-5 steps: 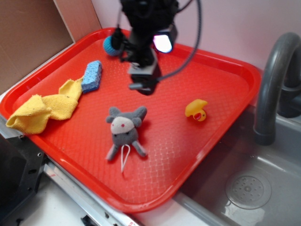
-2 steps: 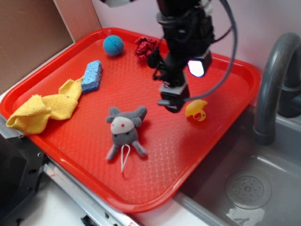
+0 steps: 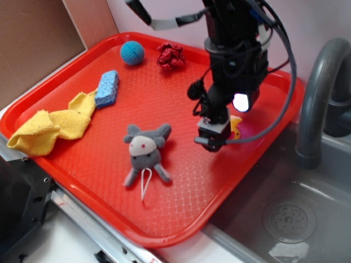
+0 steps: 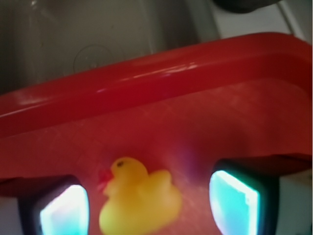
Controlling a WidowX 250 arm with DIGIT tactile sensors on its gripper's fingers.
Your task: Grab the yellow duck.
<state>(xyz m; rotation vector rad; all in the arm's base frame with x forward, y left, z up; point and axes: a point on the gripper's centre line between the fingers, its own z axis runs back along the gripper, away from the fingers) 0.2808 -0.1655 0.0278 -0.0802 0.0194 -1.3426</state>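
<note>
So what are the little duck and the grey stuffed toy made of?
The duck looks like smooth rubber or soft plastic: it has a glossy yellow skin with soft highlights. The grey toy looks like plush fabric: it has a matte, fuzzy surface and floppy limbs. Neither material can be confirmed by sight.

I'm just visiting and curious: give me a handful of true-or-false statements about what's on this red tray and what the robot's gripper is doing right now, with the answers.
1. The yellow duck sits between the open fingers of the gripper. True; the wrist view shows a finger on either side of it, not touching.
2. The gripper already holds the duck off the tray. False; the duck rests on the red tray, not clamped.
3. The grey plush toy lies near the middle of the tray. True.
4. The blue ball lies in the sink. False; it is on the tray near the far edge, beside a red crumpled item.
5. The yellow cloth covers the plush toy. False; it lies apart, at the tray's left edge, next to a blue sponge.
</note>
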